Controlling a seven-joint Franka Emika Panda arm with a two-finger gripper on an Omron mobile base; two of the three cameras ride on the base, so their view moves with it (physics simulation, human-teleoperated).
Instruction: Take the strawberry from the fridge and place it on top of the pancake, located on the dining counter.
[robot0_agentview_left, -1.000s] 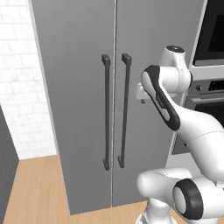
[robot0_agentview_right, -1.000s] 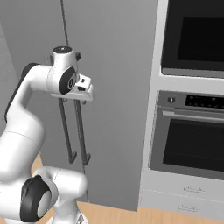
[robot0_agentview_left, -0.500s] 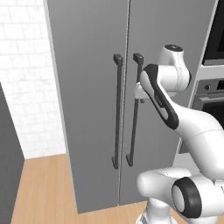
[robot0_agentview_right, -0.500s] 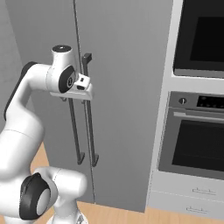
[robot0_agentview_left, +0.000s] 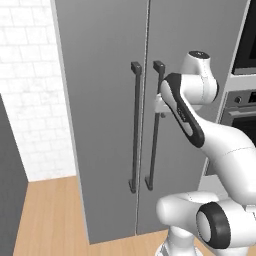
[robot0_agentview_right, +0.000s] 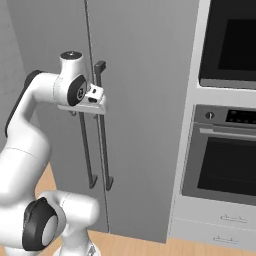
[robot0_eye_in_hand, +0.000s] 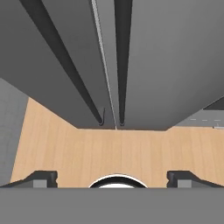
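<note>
Before the shut fridge (robot0_agentview_left: 105, 100), pincer (robot0_eye_in_hand: 111, 177) spread wide.
Oven (robot0_agentview_right: 225, 165) at right; hand view looks down both handles (robot0_eye_in_hand: 122, 61) to wooden floor (robot0_eye_in_hand: 131, 153).

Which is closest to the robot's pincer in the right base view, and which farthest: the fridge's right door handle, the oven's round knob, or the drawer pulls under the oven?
1. Right door handle: just beside the pincer, on the fridge.
2. Oven knob: off to the right, at about the same height.
3. Drawer pulls: low down at the far right.
</note>
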